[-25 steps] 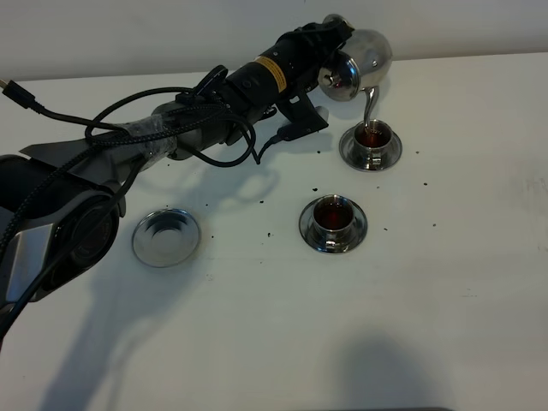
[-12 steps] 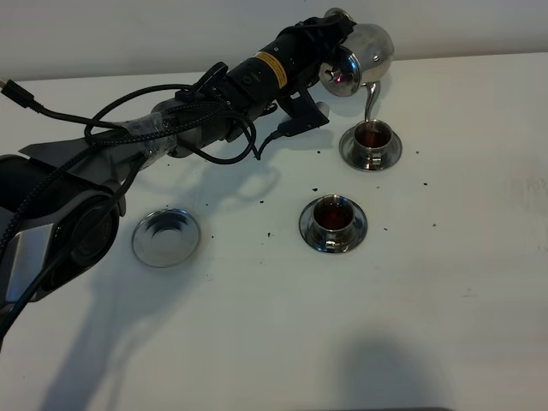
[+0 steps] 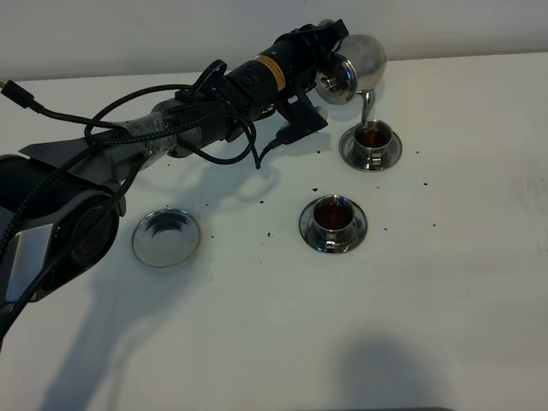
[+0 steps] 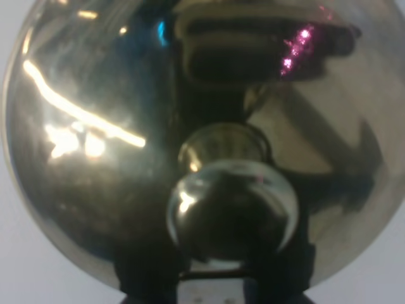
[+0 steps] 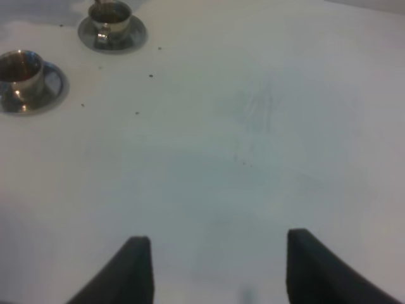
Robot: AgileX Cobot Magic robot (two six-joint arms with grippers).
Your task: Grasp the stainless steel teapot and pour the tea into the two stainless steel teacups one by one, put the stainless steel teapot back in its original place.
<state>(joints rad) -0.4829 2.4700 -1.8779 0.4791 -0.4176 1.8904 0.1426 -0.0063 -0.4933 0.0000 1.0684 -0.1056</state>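
Note:
My left gripper (image 3: 329, 47) is shut on the handle of the stainless steel teapot (image 3: 353, 62) and holds it tilted above the table's far side. Its thin spout (image 3: 367, 104) points down just over the far teacup (image 3: 370, 139), which holds dark tea on its saucer. The near teacup (image 3: 333, 218) also holds tea. The teapot's empty saucer (image 3: 166, 237) lies at the left. In the left wrist view the domed lid (image 4: 95, 158) and its knob (image 4: 231, 206) fill the frame. My right gripper (image 5: 221, 272) is open and empty, high over bare table. Both cups show in its view: the far one (image 5: 112, 22) and the near one (image 5: 22, 73).
The left arm and its cables (image 3: 171, 128) stretch across the table's upper left. Small dark specks (image 3: 318, 190) are scattered on the white table (image 3: 445, 282) around the cups. The right arm is out of the exterior view.
The teapot has shifted slightly to the left and turned a little, its spout staying over the far cup. The right gripper's motion cannot be judged.

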